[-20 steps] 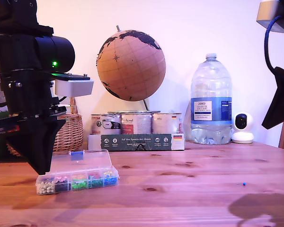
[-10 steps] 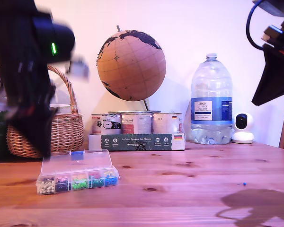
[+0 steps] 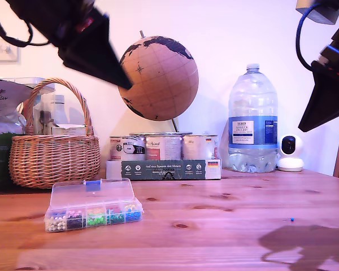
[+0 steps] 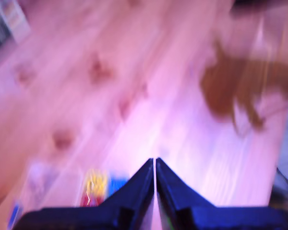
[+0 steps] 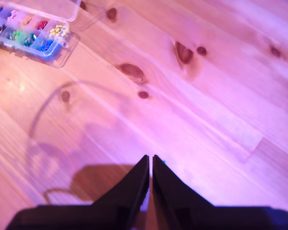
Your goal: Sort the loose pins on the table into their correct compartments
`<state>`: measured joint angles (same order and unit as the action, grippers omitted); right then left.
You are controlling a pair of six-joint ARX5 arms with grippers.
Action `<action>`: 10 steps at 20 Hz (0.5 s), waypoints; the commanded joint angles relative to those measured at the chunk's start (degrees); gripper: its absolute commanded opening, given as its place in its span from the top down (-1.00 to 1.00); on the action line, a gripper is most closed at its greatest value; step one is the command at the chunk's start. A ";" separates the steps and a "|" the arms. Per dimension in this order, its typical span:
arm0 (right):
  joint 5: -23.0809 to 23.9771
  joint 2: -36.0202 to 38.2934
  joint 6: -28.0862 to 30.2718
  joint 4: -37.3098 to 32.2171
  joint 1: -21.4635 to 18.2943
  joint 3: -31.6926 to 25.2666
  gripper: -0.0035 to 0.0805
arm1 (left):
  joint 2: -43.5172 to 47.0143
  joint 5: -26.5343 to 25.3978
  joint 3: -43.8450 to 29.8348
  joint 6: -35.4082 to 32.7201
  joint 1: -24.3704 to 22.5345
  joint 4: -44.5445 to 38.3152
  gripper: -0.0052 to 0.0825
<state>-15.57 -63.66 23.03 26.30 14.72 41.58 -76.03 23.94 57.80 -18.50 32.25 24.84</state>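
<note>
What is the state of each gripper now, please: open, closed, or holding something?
My first gripper: closed, holding nothing that can be seen.
My second gripper: closed, holding nothing that can be seen.

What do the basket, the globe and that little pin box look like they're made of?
Basket: woven wicker, matte tan, the weave is plain to see. Globe: looks like cork, speckled brown with dark printed continents, though it could be a printed finish. Pin box: clear glossy plastic; the coloured pinheads show through it.
</note>
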 commanded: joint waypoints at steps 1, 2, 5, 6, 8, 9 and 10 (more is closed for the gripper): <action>0.42 -0.37 1.36 0.28 0.15 1.73 0.95 | 1.49 0.22 -5.68 2.36 1.66 -4.04 0.93; 1.09 -0.57 1.73 0.96 0.15 2.62 0.95 | 2.86 -0.17 -7.89 3.76 2.78 -7.21 0.93; 1.18 -3.43 4.96 7.63 0.15 8.17 0.95 | 6.14 -0.66 -14.80 8.35 6.16 -18.75 0.93; 1.18 -5.40 6.25 10.56 0.15 10.60 0.95 | 7.04 -1.38 -17.09 10.71 7.45 -22.40 0.93; 1.14 -9.40 8.17 16.63 0.17 15.43 0.95 | 7.58 -4.28 -21.44 13.14 10.36 -29.22 0.93; 1.16 -11.41 9.18 18.58 0.17 17.40 0.95 | 7.58 -5.38 -23.65 14.38 11.69 -32.44 0.93; 1.16 -13.22 10.16 19.74 0.17 18.97 0.95 | 7.56 -6.16 -26.08 14.75 13.07 -36.41 0.93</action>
<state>-14.39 -75.29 32.23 45.30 14.72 60.20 -67.96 18.13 34.61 -4.40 44.73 -9.13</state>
